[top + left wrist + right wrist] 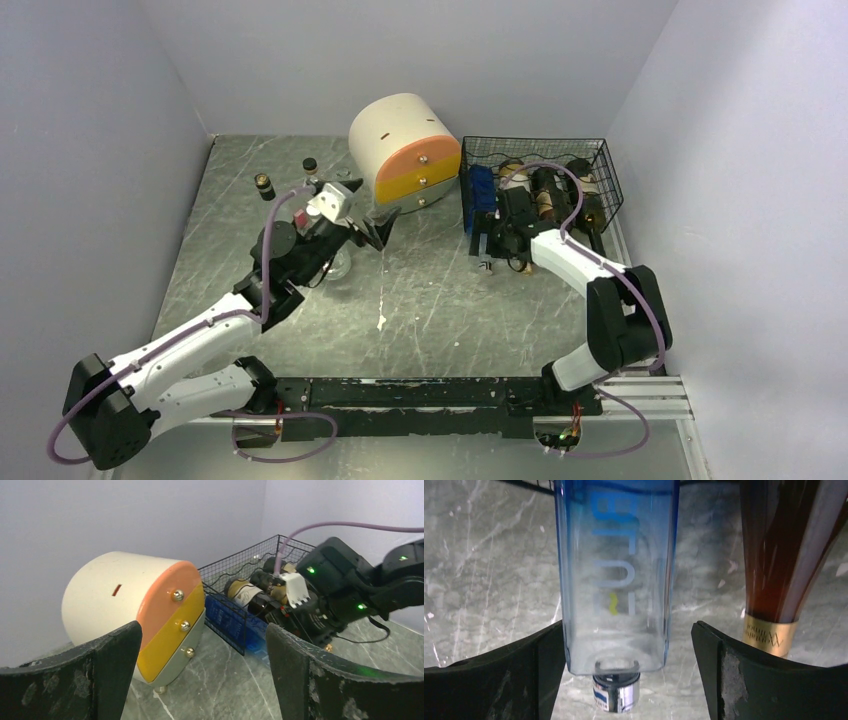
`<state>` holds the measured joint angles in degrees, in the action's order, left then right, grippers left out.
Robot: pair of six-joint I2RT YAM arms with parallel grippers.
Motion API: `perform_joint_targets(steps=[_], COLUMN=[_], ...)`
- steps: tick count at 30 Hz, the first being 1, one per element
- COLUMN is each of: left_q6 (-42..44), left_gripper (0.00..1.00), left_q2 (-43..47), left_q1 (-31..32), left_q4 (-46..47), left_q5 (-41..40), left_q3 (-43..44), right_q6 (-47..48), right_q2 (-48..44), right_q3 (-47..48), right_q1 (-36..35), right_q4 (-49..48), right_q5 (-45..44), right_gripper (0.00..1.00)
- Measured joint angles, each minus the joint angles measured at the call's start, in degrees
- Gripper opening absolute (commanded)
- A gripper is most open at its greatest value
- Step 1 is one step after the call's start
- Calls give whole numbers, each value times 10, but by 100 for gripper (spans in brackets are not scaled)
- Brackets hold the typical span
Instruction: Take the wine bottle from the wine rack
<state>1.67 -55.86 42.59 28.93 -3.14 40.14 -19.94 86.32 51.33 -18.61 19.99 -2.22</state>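
Note:
The black wire-mesh wine rack (560, 150) stands at the back right and holds several bottles lying on their sides. A blue-tinted clear square bottle (482, 195) lies at its left end, its silver-capped neck (616, 692) sticking out the front. My right gripper (497, 250) is open at the rack's front. In the right wrist view (628, 630) its fingers stand on either side of the blue bottle (616, 570), the left one close to the glass, the right one apart. An amber bottle (784, 555) lies beside it. My left gripper (375, 232) is open and empty.
A cream-and-orange drum drawer unit (405, 150) stands left of the rack, right in front of my left gripper (202, 630). Two clear bottles with dark tops (264, 186) stand at the back left. Walls close in the table on the left, back and right.

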Motion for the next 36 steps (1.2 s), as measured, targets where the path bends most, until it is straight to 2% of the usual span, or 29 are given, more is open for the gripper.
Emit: perform_joint_targets(steps=[11, 20, 23, 25, 27, 31, 36], left_q6=[40, 71, 80, 82, 84, 90, 95], left_gripper=[97, 96, 96, 96, 97, 98, 98], left_q2=[-10, -10, -10, -10, -10, -10, -10], left_q1=[31, 39, 42, 43, 45, 49, 52], left_q4=[0, -1, -3, -3, -3, -7, -9], left_q5=[0, -1, -2, -2, -2, -4, -7], left_q3=[0, 0, 0, 0, 0, 0, 0], right_q6=[6, -8, -10, -14, -23, -26, -42], right_q2=[42, 68, 63, 58, 55, 40, -28], right_q3=[15, 19, 0, -9, -16, -34, -84], right_q1=[0, 0, 1, 2, 4, 5, 3], right_q4=[-96, -137, -158, -169, -176, -189, -159], right_q5=[-4, -12, -14, -14, -14, -5, 14], right_gripper=[90, 72, 61, 47, 39, 34, 27])
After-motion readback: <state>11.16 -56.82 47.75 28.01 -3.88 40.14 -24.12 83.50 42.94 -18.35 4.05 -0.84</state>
